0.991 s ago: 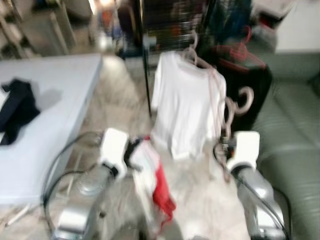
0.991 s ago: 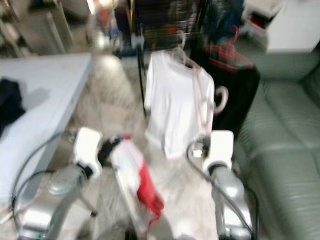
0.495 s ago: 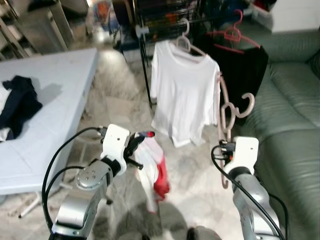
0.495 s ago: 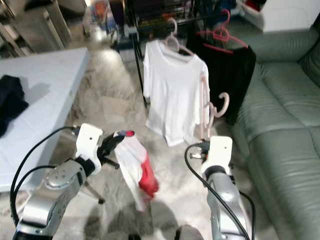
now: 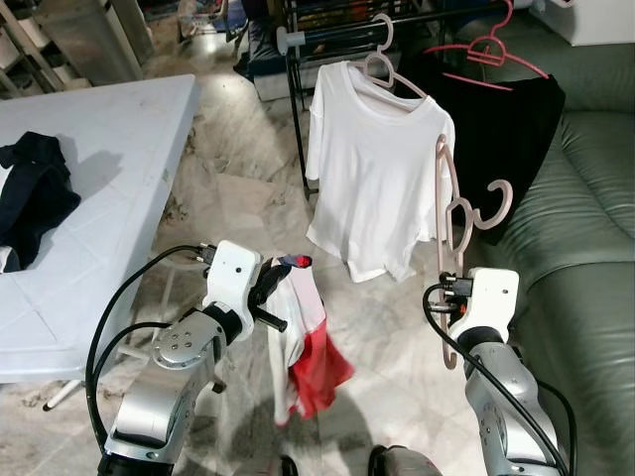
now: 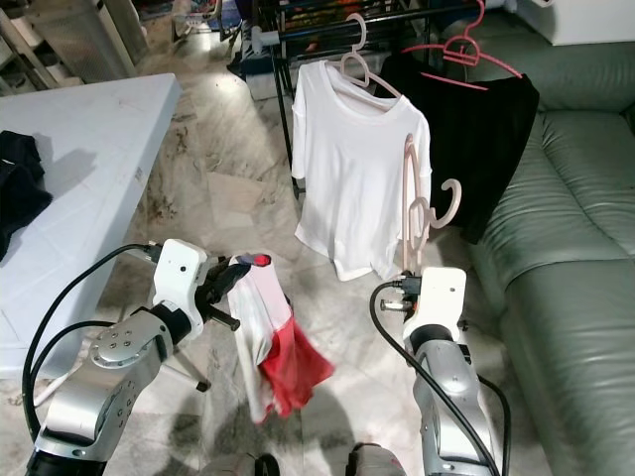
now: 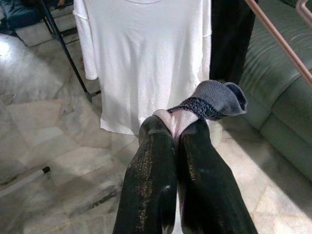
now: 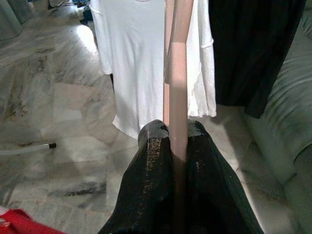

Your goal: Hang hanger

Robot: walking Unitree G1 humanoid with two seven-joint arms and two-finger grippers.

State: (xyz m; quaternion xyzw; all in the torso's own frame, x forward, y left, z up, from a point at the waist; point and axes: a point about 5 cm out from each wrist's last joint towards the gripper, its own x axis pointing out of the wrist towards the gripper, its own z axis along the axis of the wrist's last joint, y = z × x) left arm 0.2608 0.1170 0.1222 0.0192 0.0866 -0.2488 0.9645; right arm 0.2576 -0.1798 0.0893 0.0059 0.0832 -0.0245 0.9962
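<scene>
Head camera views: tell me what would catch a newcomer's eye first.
The white T-shirt hanging on the rack, straight ahead, stands out most. In front of it, the right gripper holds a bare pink hanger upright, while the left gripper clutches a dangling red-and-white garment.

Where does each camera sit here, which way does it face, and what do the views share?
Left eye view: on the head, looking forward and down at both silver arms, the white T-shirt on the rack, the white table.
Right eye view: same scene from the other eye.
Left wrist view: along the left gripper, fingers shut on the red and white garment, facing the T-shirt.
Right wrist view: along the right gripper, fingers shut on the pink hanger.
Shared: every view shows the T-shirt and the black garment.
</scene>
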